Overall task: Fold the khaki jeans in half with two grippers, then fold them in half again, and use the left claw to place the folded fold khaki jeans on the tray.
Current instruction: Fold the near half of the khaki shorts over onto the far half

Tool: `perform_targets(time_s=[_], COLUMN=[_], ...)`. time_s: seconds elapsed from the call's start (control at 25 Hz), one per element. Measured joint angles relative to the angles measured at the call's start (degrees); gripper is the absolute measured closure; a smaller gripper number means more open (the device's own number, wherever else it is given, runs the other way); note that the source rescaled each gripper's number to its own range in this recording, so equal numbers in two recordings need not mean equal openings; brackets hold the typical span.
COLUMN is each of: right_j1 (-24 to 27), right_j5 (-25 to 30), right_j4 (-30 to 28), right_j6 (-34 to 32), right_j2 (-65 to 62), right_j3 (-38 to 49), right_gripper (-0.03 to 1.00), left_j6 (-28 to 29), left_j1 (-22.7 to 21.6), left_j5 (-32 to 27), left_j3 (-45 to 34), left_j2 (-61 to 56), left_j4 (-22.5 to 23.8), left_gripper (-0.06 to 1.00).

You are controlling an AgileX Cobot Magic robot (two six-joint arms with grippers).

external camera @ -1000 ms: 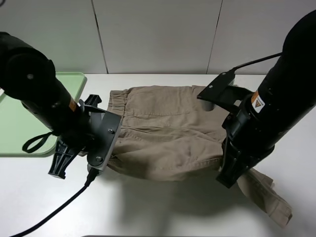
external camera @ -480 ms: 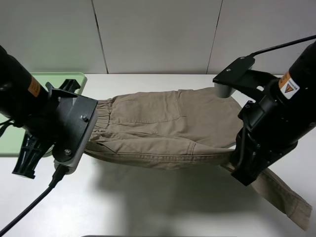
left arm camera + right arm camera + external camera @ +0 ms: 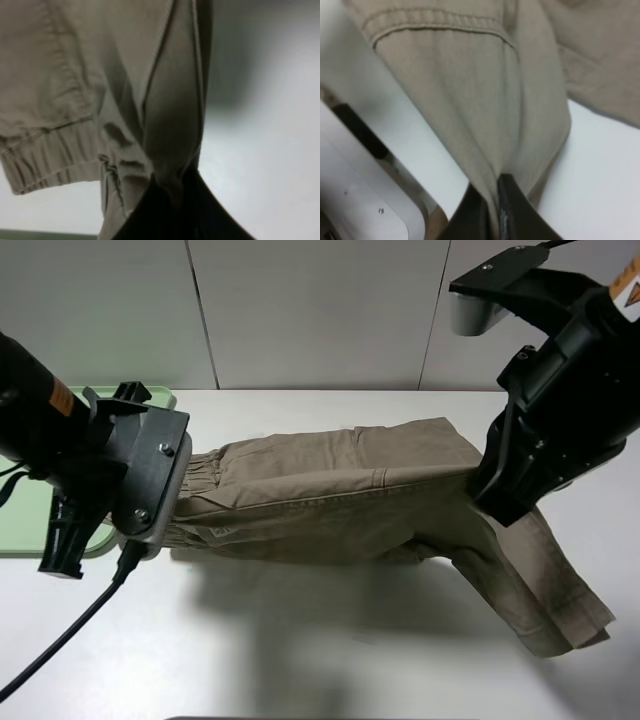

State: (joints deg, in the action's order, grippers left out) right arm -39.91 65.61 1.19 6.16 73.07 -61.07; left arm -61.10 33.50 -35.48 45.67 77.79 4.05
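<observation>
The khaki jeans (image 3: pixel 340 495) hang stretched between my two grippers above the white table, folded lengthwise, with the elastic waistband at the left and one leg end trailing down at the lower right (image 3: pixel 545 600). My left gripper (image 3: pixel 172 518) is shut on the waistband end; the left wrist view shows its jaws pinching bunched khaki cloth (image 3: pixel 170 165). My right gripper (image 3: pixel 482 490) is shut on the jeans' other end; the right wrist view shows its fingers (image 3: pixel 512 210) closed on a fold of fabric (image 3: pixel 485 110). The pale green tray (image 3: pixel 25 510) lies at the far left, mostly behind the left arm.
The white table (image 3: pixel 300 650) spreads under the lifted garment, carrying its shadow. A black cable (image 3: pixel 60 645) runs from the left arm to the front edge. A grey panelled wall (image 3: pixel 310 310) stands behind the table.
Both grippers have risen and pulled apart with the jeans held, the right one moving up and back. The jeans went from being held low over the table to being held higher.
</observation>
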Motion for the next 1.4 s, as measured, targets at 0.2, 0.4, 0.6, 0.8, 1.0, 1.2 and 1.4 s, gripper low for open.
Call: perform_targets(time_s=[0.2, 0.4, 0.6, 0.8, 1.0, 1.2, 1.4], right_j1=[4.68, 8.28, 11.2, 12.49, 12.49, 12.49, 12.49], right_j5=[-2.88, -6.23, -6.85, -7.08, -11.09, -16.99, -21.87], right_j4=[0.6, 0.24, -0.58, -4.14, -9.09, -13.82, -20.16], right_j6=[3.36, 4.96, 5.88, 7.76, 8.22, 8.51, 8.57], right_j2=[4.85, 8.9, 13.43, 18.84, 23.72, 27.34, 30.76], right_j3=[-0.37, -2.06, -8.18, -13.98, -16.86, -17.06, -17.11], right_gripper=[0.97, 0.97, 0.97, 0.97, 0.97, 0.97, 0.97], left_j6=[0.0, 0.0, 0.0, 1.67, 2.65, 2.9, 2.9], left_j1=[-4.43, -6.54, -7.25, -7.96, -10.04, -11.38, -11.63], left_j5=[7.94, 15.05, 21.57, 25.74, 27.25, 31.05, 36.82], left_j3=[0.12, 0.24, 0.41, 2.13, 5.63, 7.19, 7.26], left_j2=[3.31, 7.06, 10.4, 14.54, 19.2, 23.34, 26.86], left_j4=[-0.94, -0.93, -0.17, 0.5, 0.5, 0.69, 1.46], left_gripper=[0.94, 0.94, 0.94, 0.94, 0.94, 0.94, 0.94])
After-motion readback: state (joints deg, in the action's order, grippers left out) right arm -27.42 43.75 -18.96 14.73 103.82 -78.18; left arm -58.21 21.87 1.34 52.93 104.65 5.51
